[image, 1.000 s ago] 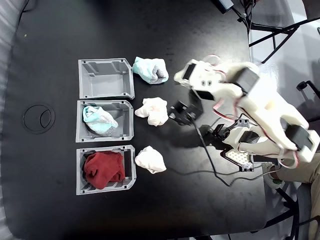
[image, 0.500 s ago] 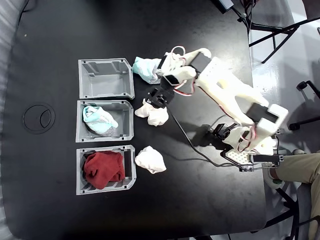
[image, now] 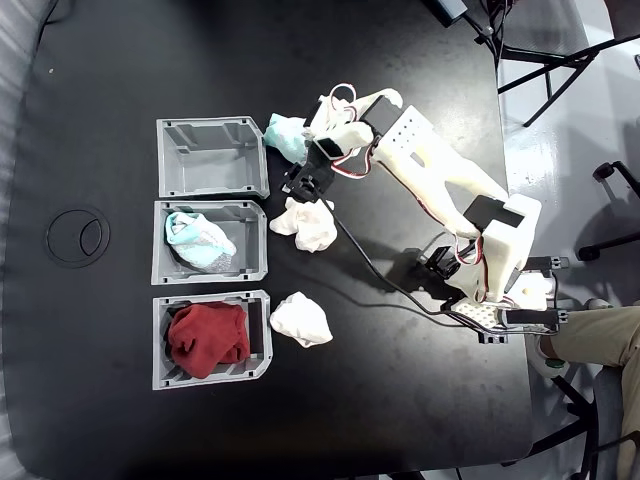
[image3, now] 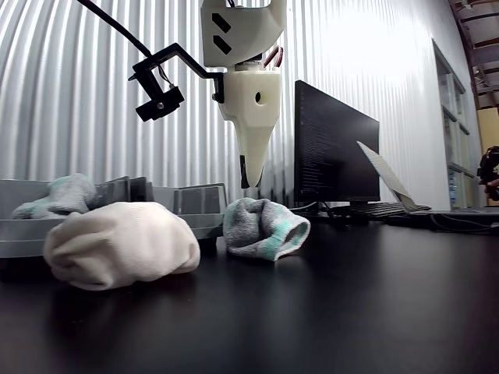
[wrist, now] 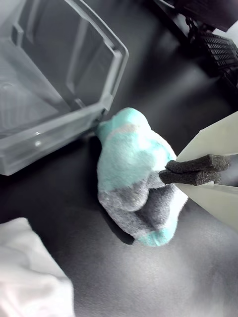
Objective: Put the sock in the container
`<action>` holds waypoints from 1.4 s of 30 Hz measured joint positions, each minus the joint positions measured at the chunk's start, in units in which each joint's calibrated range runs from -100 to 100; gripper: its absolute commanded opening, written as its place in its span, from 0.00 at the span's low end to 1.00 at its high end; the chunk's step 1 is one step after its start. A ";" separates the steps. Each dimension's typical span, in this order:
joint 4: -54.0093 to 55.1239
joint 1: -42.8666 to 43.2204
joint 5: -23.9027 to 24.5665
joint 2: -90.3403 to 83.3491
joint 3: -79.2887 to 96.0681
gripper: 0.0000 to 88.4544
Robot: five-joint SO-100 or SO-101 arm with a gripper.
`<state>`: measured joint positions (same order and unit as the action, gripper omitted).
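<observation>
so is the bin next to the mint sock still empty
Yes, in the fixed view the grey bin beside the mint-green sock shows only its bare floor, with nothing lying inside it.

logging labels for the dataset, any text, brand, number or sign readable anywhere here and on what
No text can be read in these pictures.
Monitor: rows of on-screen text, too small and blurred to read.
Table: a drawn ring with a lens shape inside, a mark with no letters.
Sock, container and gripper: no label or print seen.
</observation>
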<state>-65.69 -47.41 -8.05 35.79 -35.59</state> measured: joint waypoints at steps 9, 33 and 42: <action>0.00 -3.39 0.00 0.00 -0.81 0.51; -11.19 0.53 0.00 6.61 -0.90 0.54; -11.19 0.53 0.00 10.38 -11.26 0.54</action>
<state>-76.87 -46.88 -8.05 46.17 -46.85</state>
